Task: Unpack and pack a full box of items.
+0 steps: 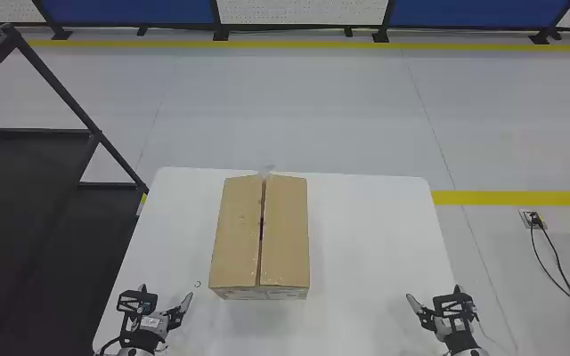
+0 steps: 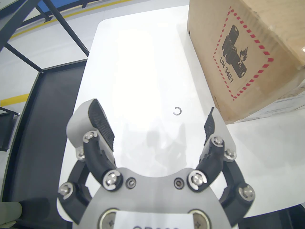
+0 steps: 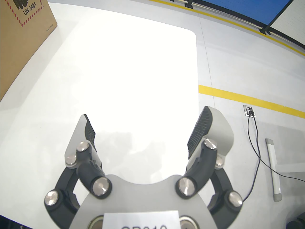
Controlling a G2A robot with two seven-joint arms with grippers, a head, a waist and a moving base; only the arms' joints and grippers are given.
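A brown cardboard box [image 1: 260, 235] stands in the middle of the white table [image 1: 374, 240], its two top flaps closed along a centre seam. Its side carries a red-dashed warning label [image 2: 240, 55], and a corner of the box [image 3: 21, 24] appears in the right wrist view. My left gripper [image 1: 153, 313] [image 2: 152, 117] is at the table's near left corner, open and empty, short of the box. My right gripper [image 1: 438, 310] [image 3: 146, 126] is at the near right corner, open and empty, well clear of the box.
A small metal clip ring [image 2: 177, 111] lies on the table near the box's front left corner. A dark metal rack [image 1: 53, 222] stands left of the table. A cable [image 3: 256, 144] and a floor socket [image 1: 533, 218] are on the floor to the right.
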